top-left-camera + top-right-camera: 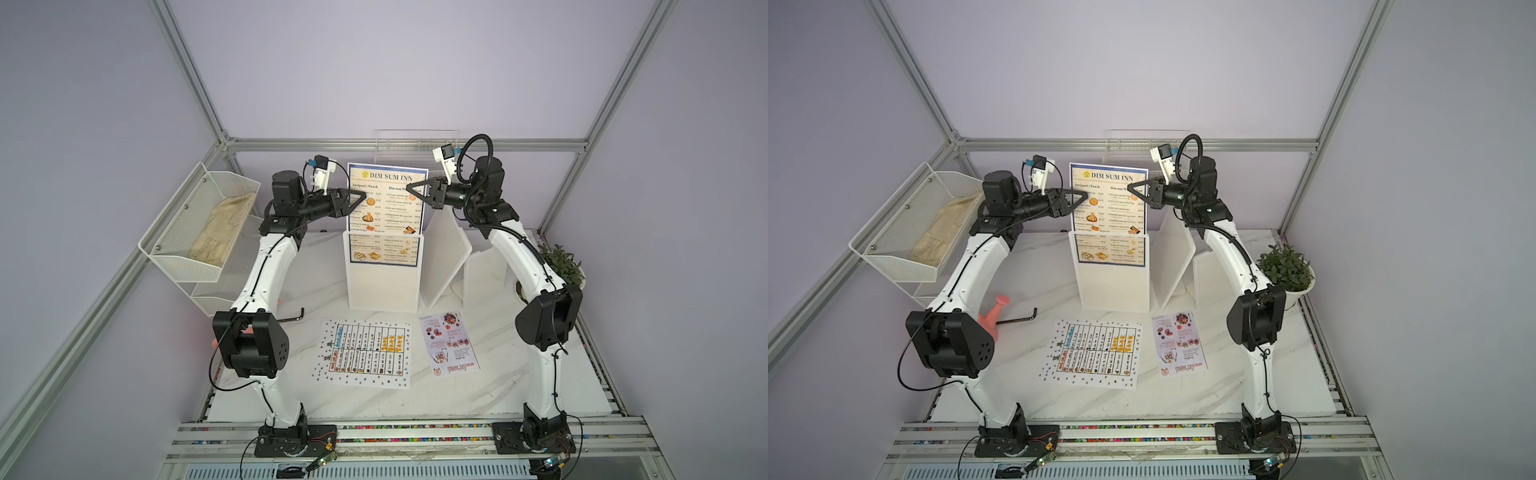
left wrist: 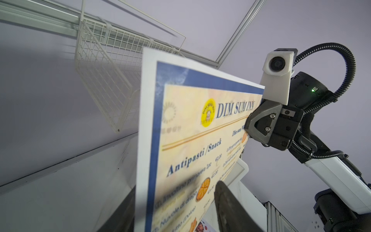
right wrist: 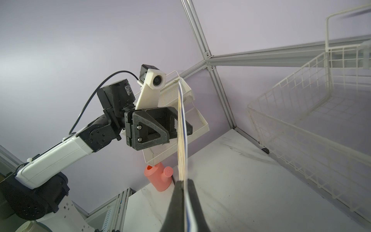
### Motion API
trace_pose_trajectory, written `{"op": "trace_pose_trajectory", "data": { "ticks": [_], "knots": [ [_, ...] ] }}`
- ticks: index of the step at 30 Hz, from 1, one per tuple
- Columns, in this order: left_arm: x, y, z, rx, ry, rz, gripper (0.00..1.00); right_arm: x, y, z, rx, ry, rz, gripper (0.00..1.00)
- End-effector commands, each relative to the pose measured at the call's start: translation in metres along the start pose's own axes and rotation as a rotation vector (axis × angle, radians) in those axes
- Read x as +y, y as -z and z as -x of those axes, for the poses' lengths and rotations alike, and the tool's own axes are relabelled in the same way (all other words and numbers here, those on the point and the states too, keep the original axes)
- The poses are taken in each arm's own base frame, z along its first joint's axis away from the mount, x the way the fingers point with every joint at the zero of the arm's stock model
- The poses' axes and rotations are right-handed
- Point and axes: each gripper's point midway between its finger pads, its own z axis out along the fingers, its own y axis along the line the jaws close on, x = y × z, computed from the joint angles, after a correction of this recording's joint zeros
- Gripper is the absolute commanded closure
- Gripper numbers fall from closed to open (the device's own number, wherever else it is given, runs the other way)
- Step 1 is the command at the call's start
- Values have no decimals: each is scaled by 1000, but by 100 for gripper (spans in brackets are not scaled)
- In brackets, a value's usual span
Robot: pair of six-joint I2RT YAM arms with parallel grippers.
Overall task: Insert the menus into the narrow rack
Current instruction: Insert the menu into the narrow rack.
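- The right gripper [image 1: 409,190] is clamped on the right edge of the DIM SUM INN menu [image 1: 386,208]; the right wrist view shows both fingers pressed flat against the sheet's two faces.
- The left gripper [image 1: 360,195] stands with its fingers apart, one on each side of the same menu's left edge; in the right wrist view there is a gap between the sheet and the fingers [image 3: 160,128].
- That menu stands upright with its lower part down in the narrow white rack [image 1: 384,286], at about 12 o'clock from the table's middle in both top views.
- The grid-table menu [image 1: 365,353] lies flat on the marble tabletop [image 1: 478,399] just in front of the rack, toward 6 o'clock.
- The SPECIAL MENU leaflet [image 1: 449,344] lies flat at 3 o'clock of the grid sheet, apart from it.
- A pink watering can [image 1: 994,318] and a hex key [image 1: 1017,318] sit at 9 o'clock; a potted plant [image 1: 1285,268] stands at 3 o'clock.
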Motion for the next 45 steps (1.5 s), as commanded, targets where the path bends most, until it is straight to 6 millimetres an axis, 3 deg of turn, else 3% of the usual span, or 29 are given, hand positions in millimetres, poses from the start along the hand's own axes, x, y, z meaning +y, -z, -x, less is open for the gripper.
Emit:
{"op": "trace_pose_trajectory", "data": {
  "ticks": [1, 34, 45],
  "knots": [
    [-19, 12, 15, -42, -54, -17, 41, 2, -5, -7, 23, -6, 21, 99],
    [-16, 19, -9, -30, -36, -1, 48, 10, -1, -33, 54, -37, 39, 98],
    [-13, 19, -12, -26, -30, 7, 60, 15, 1, -21, 36, -2, 18, 78]
  ]
}}
